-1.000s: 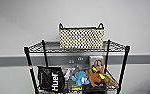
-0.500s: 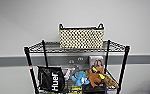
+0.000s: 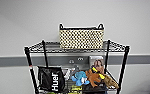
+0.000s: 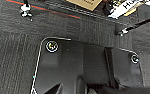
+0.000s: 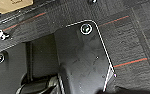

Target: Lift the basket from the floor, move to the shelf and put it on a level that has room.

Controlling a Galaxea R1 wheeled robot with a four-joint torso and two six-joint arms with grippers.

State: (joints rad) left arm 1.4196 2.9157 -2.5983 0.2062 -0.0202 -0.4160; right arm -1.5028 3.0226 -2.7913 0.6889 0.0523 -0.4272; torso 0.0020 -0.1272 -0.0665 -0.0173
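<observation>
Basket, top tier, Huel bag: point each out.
basket (image 3: 81, 38), head view, middle of its woven front wall.
top tier (image 3: 47, 47), head view, bare wire grid left of the basket.
Huel bag (image 3: 51, 79), head view, black front face by the lettering.

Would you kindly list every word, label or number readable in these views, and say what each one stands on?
"Huel", white letters running sideways on the black bag on the shelf tier below the basket.
The box with a picture on that tier: print too blurred to read.
The white packet in the left wrist view: dark lettering cut off and blurred, unreadable.
</observation>
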